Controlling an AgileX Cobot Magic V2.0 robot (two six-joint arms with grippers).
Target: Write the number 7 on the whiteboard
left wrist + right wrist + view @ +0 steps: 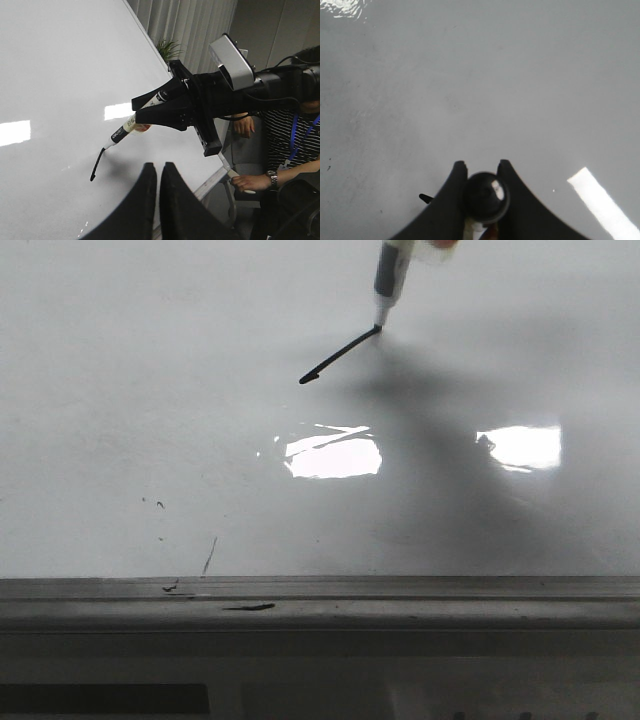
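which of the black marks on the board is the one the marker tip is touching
The thick slanted stroke high on the whiteboard; the marker tip sits at its upper end. The thin line and flecks lie near the edge rail.

A black stroke (340, 355) marks the glossy white-grey whiteboard (120, 390), under a white-and-black marker (390, 280) clamped in black fingers (160, 107).
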